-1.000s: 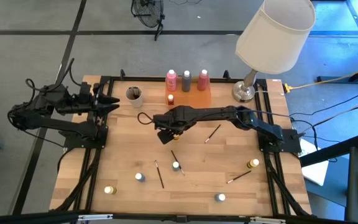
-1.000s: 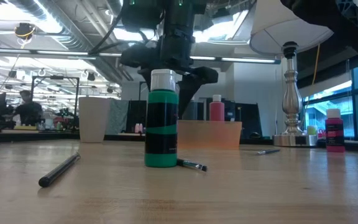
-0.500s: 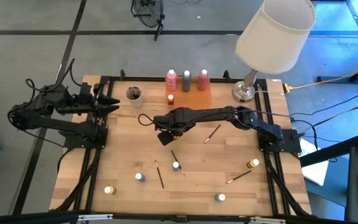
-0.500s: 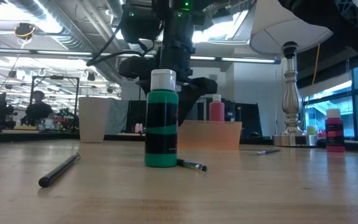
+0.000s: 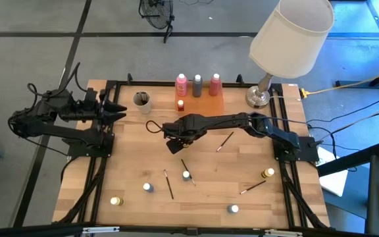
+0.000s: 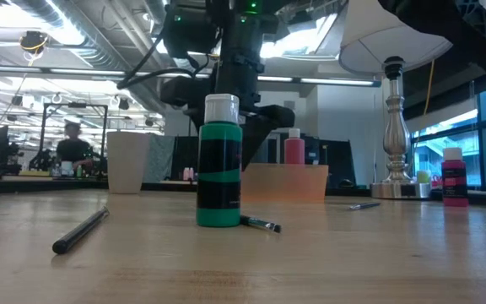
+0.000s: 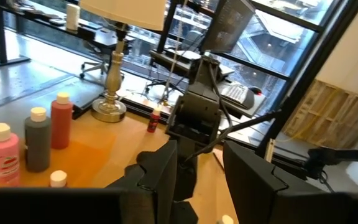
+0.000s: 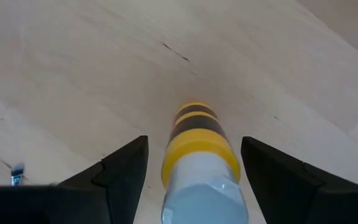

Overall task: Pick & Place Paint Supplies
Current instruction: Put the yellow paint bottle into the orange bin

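Overhead, right pincer wide open astride an upright yellow bottle, not gripping.

You're looking at a robotics lab set up in an open office: exposed ducts and strip lights run overhead, a person sits at distant desks, and big windows face other buildings. The wooden table sits in a black metal frame on bare concrete floor.
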